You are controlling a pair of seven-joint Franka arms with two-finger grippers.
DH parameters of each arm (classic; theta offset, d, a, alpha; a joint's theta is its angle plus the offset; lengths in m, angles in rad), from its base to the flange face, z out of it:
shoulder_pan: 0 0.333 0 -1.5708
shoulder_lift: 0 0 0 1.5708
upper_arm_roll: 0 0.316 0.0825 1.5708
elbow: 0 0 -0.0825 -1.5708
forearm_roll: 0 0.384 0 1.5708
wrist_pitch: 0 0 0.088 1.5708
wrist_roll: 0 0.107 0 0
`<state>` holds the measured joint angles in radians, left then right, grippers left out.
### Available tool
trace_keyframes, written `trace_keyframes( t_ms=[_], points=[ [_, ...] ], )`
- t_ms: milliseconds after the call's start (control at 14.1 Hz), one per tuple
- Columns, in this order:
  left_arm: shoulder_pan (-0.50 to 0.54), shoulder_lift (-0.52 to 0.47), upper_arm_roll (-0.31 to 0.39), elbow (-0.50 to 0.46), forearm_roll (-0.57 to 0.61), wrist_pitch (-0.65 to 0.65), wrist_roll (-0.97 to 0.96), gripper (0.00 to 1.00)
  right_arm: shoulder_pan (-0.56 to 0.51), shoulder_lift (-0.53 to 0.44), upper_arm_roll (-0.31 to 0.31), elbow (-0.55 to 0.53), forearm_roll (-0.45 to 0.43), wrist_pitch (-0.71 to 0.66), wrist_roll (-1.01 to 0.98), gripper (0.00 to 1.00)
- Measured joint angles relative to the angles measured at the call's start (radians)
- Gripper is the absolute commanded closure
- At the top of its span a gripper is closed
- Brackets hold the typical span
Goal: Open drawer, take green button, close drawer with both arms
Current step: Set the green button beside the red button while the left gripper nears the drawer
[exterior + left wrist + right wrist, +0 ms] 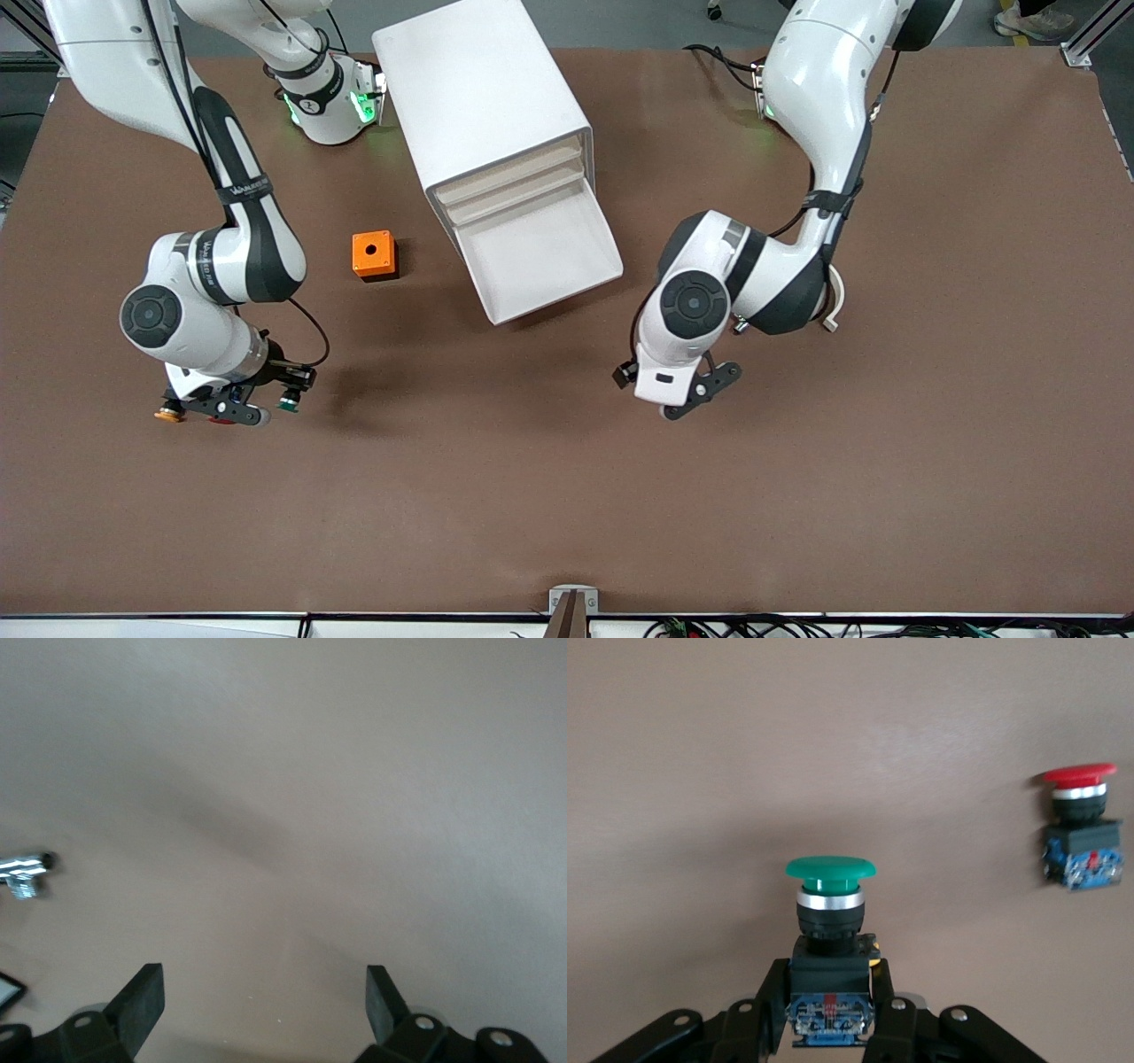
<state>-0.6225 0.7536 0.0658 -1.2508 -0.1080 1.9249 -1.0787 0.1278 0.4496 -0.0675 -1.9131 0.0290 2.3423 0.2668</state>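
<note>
- Green-capped button (831,904): clamped by its black body between the fingers of the right gripper (232,406), cap pointing away from the wrist. The gripper hangs low over bare table (567,496) at the right arm's end; the button's body is clear of the surface.
- Just beside that gripper, two further buttons: an orange-capped button (168,414) at its outer edge, and a red-capped button (1081,828) lying free on the table near the held one. Neither is gripped.
- Orange box (374,254) with a round hole in its top sits on the table between the right arm and the cabinet, well apart from the right gripper.
- White drawer cabinet (483,97): bottom drawer (540,257) stands pulled out. It looks empty, as far as the front view shows.
- Left gripper (695,394): fingers spread wide, holding nothing, hovering over bare table near the open drawer's front. This arm is moving.
- Progress, judged: drawer opened, done. Button taken, done, and carried clear of the drawer. Button not yet released. Drawer not yet closed; the left gripper is the one placed for that push.
- Count: two arms, two grippers, three buttons (one green, one orange, one red), one orange box, one cabinet with one drawer open.
</note>
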Motion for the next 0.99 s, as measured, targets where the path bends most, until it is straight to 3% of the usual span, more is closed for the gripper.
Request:
trace_keyframes(
  t_ms=[566, 991],
  points=[
    [-0.071, 0.034, -0.005, -0.001, 0.000, 0.006, -0.001, 0.00, -0.082, 0.011, 0.000, -0.073, -0.001, 0.149, -0.174, 1.00],
    [-0.112, 0.053, -0.007, -0.001, 0.000, 0.006, -0.001, 0.00, -0.098, 0.072, 0.000, -0.075, -0.002, 0.204, -0.190, 1.00]
  ],
)
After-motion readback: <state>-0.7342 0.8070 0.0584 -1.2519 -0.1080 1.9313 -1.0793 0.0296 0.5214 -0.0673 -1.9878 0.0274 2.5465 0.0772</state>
